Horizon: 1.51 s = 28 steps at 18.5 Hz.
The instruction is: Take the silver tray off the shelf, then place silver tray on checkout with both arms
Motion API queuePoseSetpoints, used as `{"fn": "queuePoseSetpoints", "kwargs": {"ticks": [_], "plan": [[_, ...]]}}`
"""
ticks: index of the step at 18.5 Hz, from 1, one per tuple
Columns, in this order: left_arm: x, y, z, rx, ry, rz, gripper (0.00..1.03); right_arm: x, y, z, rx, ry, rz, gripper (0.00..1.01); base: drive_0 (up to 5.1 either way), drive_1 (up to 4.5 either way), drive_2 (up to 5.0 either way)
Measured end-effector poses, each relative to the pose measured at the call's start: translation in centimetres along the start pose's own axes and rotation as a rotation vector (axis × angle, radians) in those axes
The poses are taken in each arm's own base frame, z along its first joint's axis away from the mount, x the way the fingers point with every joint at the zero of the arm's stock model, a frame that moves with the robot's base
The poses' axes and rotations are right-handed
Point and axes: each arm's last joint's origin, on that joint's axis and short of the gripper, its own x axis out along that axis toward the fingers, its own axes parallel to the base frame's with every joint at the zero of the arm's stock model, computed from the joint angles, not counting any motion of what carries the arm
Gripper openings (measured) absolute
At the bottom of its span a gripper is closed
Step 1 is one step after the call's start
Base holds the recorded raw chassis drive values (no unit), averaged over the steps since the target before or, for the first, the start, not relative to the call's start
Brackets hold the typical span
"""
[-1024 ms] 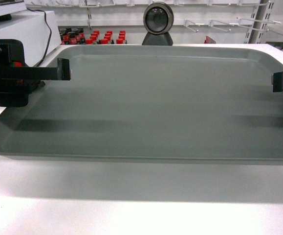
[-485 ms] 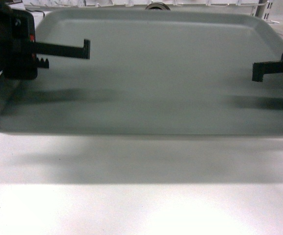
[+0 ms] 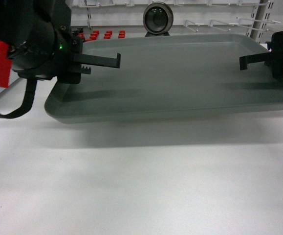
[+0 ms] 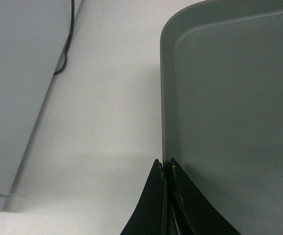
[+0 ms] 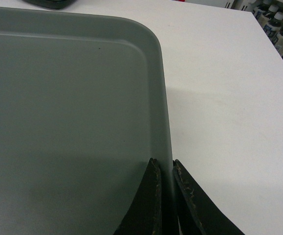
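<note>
The wide white-topped counter [image 3: 141, 181] lies under the large flat grey-silver metal tray [image 3: 180, 78], which hangs above it with a shadow beneath. The left gripper [image 4: 164, 169] and right gripper [image 5: 164, 169] each have jaws pinching a side rim. The placing step is underway; next calls for level, matched lowering.

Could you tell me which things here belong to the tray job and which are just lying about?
Job: silver tray, left gripper and right gripper clamping its rims, white checkout table.
Lying about: round camera, red-capped bottles, black cable.
</note>
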Motion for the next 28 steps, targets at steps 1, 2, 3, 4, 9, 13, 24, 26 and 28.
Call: {"fn": "queuePoseSetpoints", "kwargs": {"ticks": [1,2,3,4,9,13,24,26,28], "plan": [[0.8,-0.3,0.3,-0.006,0.020,-0.006,0.02,1.0,0.0,0.3,-0.010,0.017,0.005,0.03,0.0,0.00,0.0],[1.6,-0.4,0.6,-0.012,0.036,-0.011,0.02,2.0,-0.1,0.7,-0.023,0.026,0.002,0.03,0.0,0.00,0.0],[2.3,-0.6,0.9,-0.016,0.048,-0.010,0.02,3.0,-0.1,0.8,-0.032,0.046,0.002,0.03,0.0,0.00,0.0],[2.9,-0.8,1.1,-0.014,0.064,-0.011,0.02,3.9,0.0,0.7,-0.042,0.071,0.001,0.03,0.0,0.00,0.0],[4.4,-1.8,-0.1,0.025,0.144,-0.024,0.02,5.7,0.1,-1.4,-0.070,0.203,-0.015,0.03,0.0,0.00,0.0],[4.2,-2.2,0.1,0.005,0.153,-0.050,0.05,6.1,0.1,-1.9,-0.117,0.243,-0.075,0.19,0.0,0.00,0.0],[2.6,-1.6,2.5,-0.055,0.064,-0.038,0.97,5.2,-1.7,-1.2,-0.088,0.220,-0.116,0.98,0.0,0.00,0.0],[1.6,-0.9,3.7,-0.080,0.028,-0.039,0.98,4.4,-1.4,-0.9,-0.046,0.209,-0.040,0.98,0.0,0.00,0.0],[-2.5,2.5,7.6,-0.215,-0.144,-0.056,0.98,0.1,-1.8,3.1,0.156,0.007,0.165,0.98,0.0,0.00,0.0]]}}
